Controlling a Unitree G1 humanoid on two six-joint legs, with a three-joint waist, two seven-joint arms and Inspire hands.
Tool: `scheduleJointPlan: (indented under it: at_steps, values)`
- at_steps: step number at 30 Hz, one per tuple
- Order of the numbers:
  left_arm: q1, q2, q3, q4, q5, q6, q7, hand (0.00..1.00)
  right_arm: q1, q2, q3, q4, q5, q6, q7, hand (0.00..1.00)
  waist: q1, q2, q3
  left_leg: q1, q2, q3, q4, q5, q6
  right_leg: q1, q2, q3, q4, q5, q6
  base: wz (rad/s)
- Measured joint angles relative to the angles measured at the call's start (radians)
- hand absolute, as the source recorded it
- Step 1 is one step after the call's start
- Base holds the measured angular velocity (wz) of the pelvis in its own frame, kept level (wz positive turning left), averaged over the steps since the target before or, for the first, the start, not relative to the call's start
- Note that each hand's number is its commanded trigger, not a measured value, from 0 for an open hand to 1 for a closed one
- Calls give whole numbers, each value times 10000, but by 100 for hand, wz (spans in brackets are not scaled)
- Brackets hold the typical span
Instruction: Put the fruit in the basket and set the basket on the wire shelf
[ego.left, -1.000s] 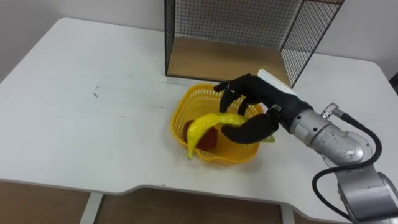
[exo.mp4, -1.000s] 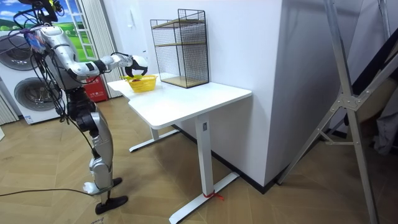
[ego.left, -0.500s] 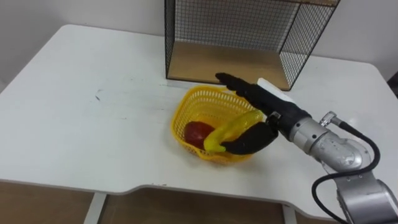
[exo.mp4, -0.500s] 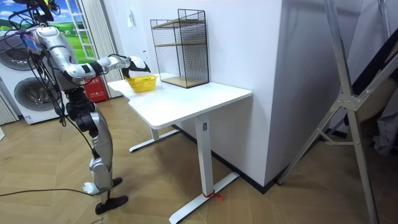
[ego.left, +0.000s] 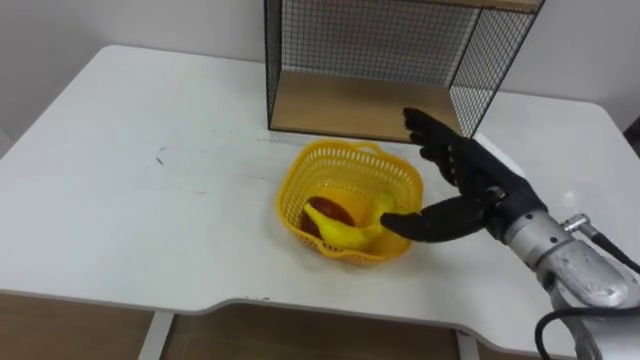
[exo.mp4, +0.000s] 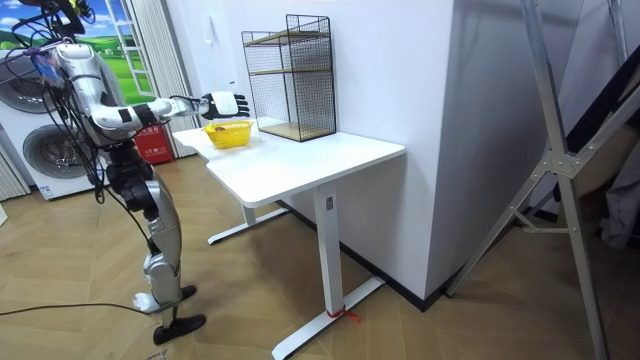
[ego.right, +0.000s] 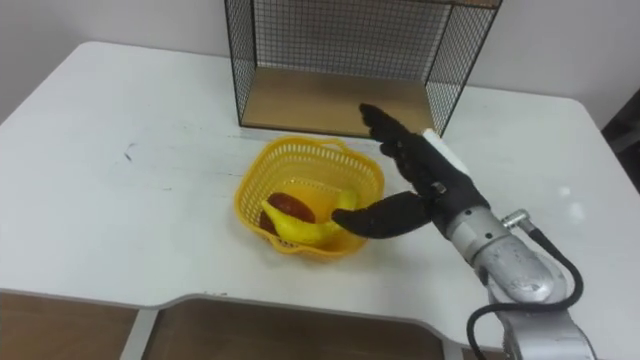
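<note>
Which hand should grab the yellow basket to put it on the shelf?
Probably the right hand. It is open at the right side of the basket, which has the banana already inside, and the wire shelf stands just behind.

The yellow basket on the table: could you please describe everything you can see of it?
The yellow plastic lattice basket is roughly square with rounded corners and a wavy rim. It stands upright on the white table, just in front of the black wire shelf. Inside lie a yellow banana and a red fruit. The robot's open right hand is at its right side, thumb by the rim; contact is unclear.
</note>
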Motion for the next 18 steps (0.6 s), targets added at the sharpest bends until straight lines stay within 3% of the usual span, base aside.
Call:
scheduleJointPlan:
  at_steps: [2,6,10,13,16,18]
  values:
    - [39,-3,543,-307,-687,-155,350,0,9,-5,-434,4,400,0,-422,0,-9,31,3,-1,-3,-11,-47,3,5,10,-1,-7,0,0,0,0]
    - [128,-2,1304,-1449,-1962,-410,2346,0,98,-4,-1275,3,1565,-41,-1682,0,-214,107,-16,3,-16,-68,-53,15,22,71,-28,-138,-13,-1,2,7]
    - [245,-54,1772,-3251,-1953,-421,3749,0,577,169,-1920,3,1871,-56,-2780,0,-216,238,-65,18,-16,-87,-72,16,25,78,-25,-150,-12,2,7,2]
    - [398,-227,1905,-6116,-2116,-681,4955,0,1197,253,-2278,-3,1875,-115,-3653,0,-233,438,-73,2,10,-87,-82,16,25,21,-34,-144,-4,2,8,-2]
    - [364,-296,1926,-7546,-1906,-876,5706,0,1685,418,-2321,-3,1948,-280,-4012,0,-230,542,-120,8,13,-59,-116,17,27,-18,-28,-82,9,2,9,-10]
    - [342,-319,1912,-8915,-1434,-1027,6178,0,2100,845,-2418,0,2117,-289,-4211,0,-315,597,-127,1,-2,-57,-121,19,25,-24,-18,-99,5,2,10,0]
